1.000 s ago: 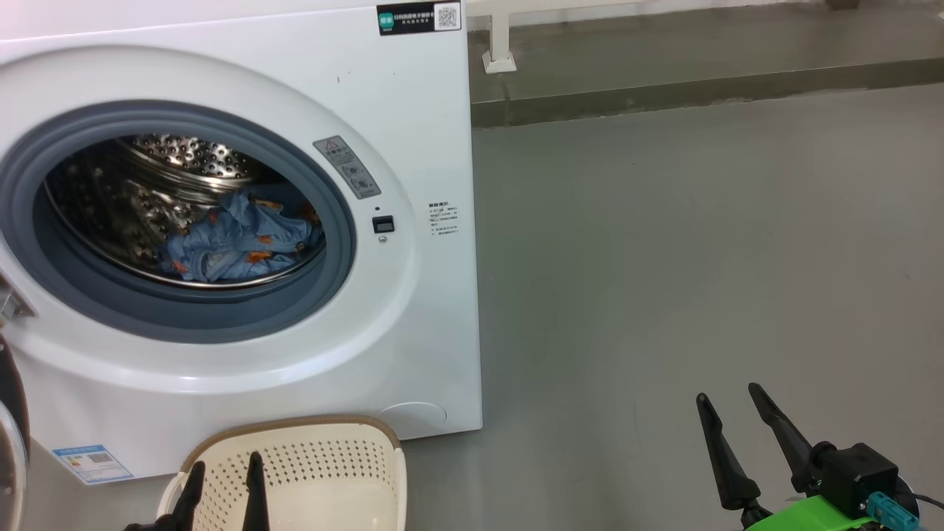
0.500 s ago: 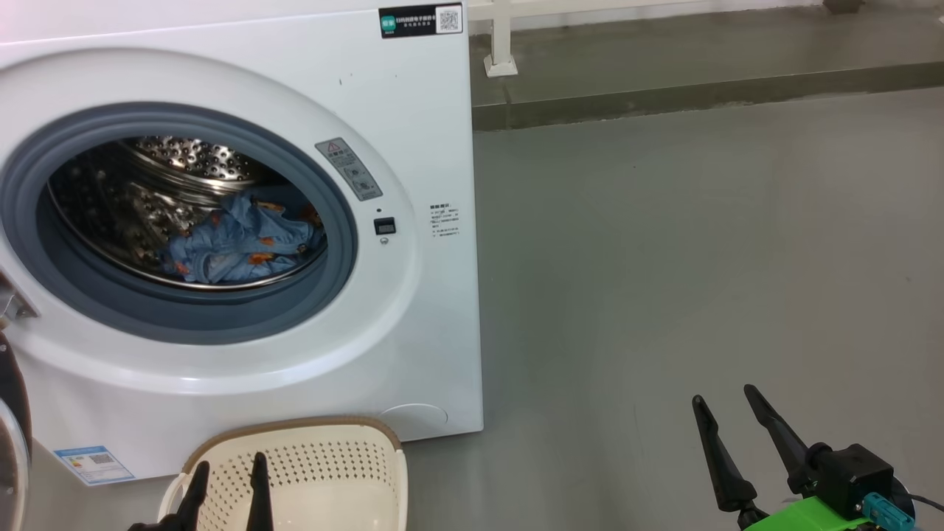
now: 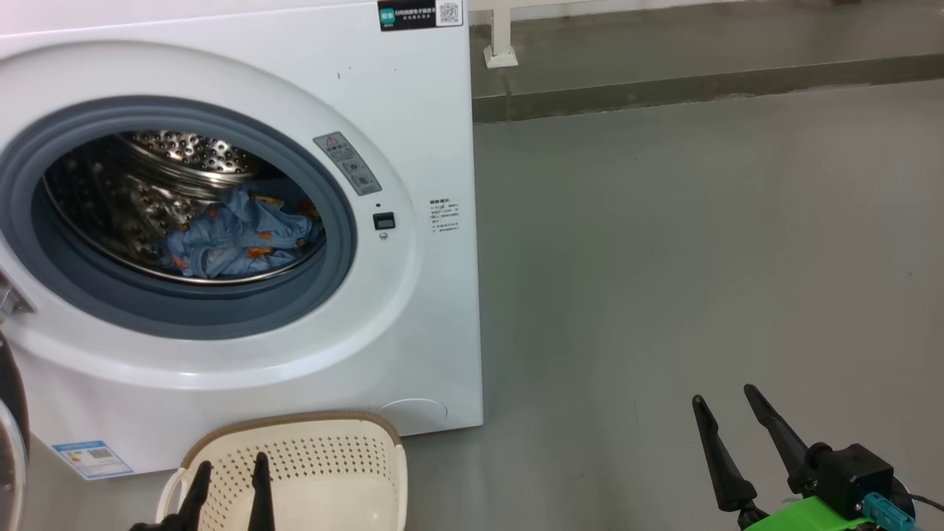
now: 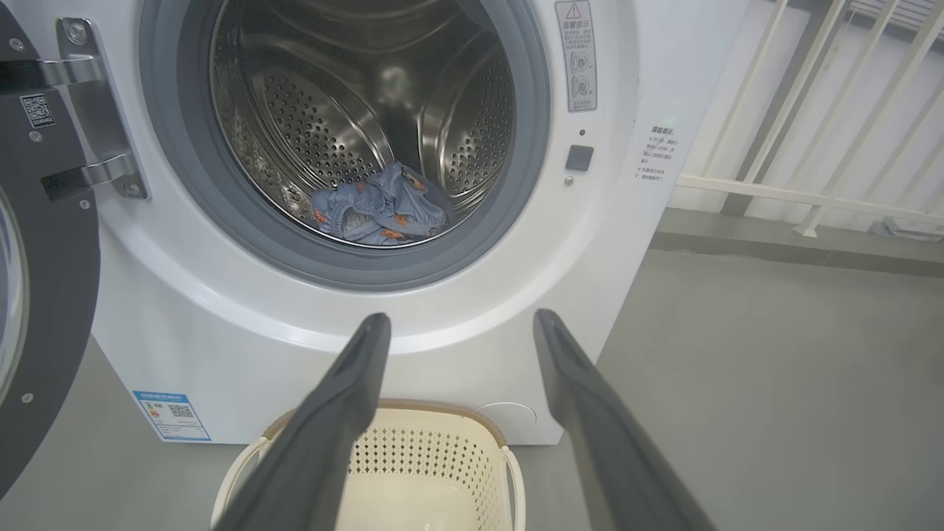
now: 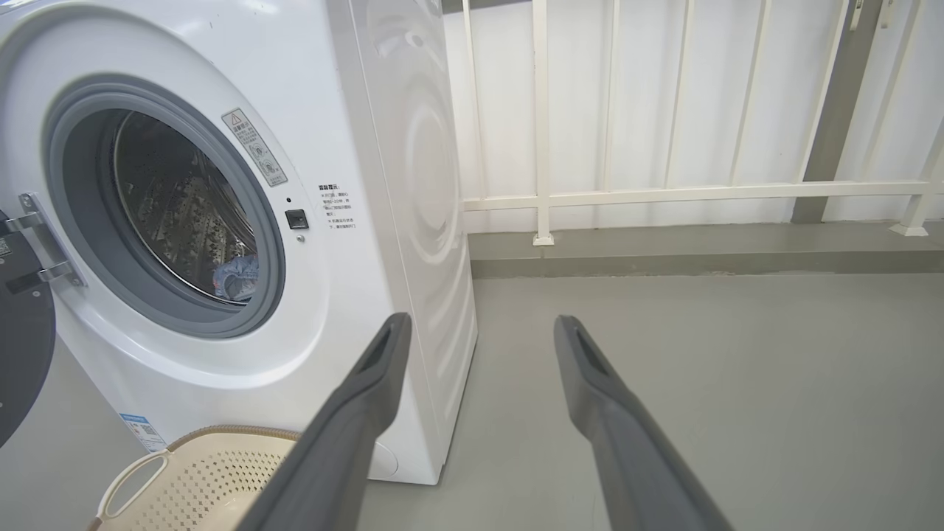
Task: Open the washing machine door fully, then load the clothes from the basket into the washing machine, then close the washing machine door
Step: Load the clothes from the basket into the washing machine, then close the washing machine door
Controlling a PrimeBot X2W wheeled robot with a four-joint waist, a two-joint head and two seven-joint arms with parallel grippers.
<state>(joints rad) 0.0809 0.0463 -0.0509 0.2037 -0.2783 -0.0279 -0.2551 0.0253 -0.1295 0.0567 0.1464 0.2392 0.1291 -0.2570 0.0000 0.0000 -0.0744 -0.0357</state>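
Observation:
The white washing machine (image 3: 413, 147) stands with its round mouth uncovered. Its black-ringed washing machine door (image 4: 44, 295) is swung out to the left, and a sliver of that door (image 3: 9, 435) shows at the head view's left edge. The light blue clothes (image 3: 236, 240) lie low in the steel drum, where the clothes (image 4: 380, 214) form one crumpled heap. In front of the machine sits the cream basket (image 3: 332, 472), with nothing in the part of its inside that shows. My left gripper (image 3: 231, 472) hovers open over the basket, holding nothing. My right gripper (image 3: 725, 398) is open above bare floor at the right.
Grey floor (image 3: 664, 258) stretches right of the machine. A low step (image 3: 700, 88) and a white railing (image 5: 664, 195) run along the back. The door's steel hinge (image 4: 88, 110) juts at the left of the opening.
The head view has shifted slightly, so the machine sits a touch higher in it. Both grippers and the clothes keep their places.

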